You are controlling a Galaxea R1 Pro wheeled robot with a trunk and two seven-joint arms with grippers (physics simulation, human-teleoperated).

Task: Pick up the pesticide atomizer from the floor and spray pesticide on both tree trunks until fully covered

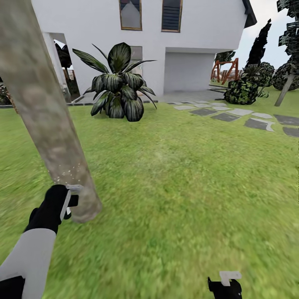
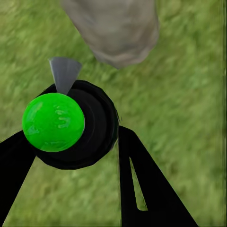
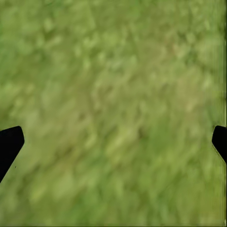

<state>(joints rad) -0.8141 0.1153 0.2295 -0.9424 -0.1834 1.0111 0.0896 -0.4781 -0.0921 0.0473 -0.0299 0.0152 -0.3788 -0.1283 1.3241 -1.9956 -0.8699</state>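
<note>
Left gripper (image 2: 71, 156) clamped on atomizer (image 2: 71, 124), nozzle facing trunk (image 1: 45, 124) base. White specks (image 1: 68, 172) low on bark. Right gripper (image 3: 113, 142) wide, idle over grass. Judgement: sweep my nozzle upward, keep close, cover bare bark.

The left gripper (image 1: 69, 202) hangs just beside a tree trunk (image 1: 45, 112) flecked with white pesticide (image 1: 68, 172).

lawn (image 1: 187, 187) | on it: tree trunk (image 1: 45, 112), leafy plant (image 1: 118, 85), grey stepping stones (image 1: 232, 114), bushes (image 1: 243, 91)
</note>
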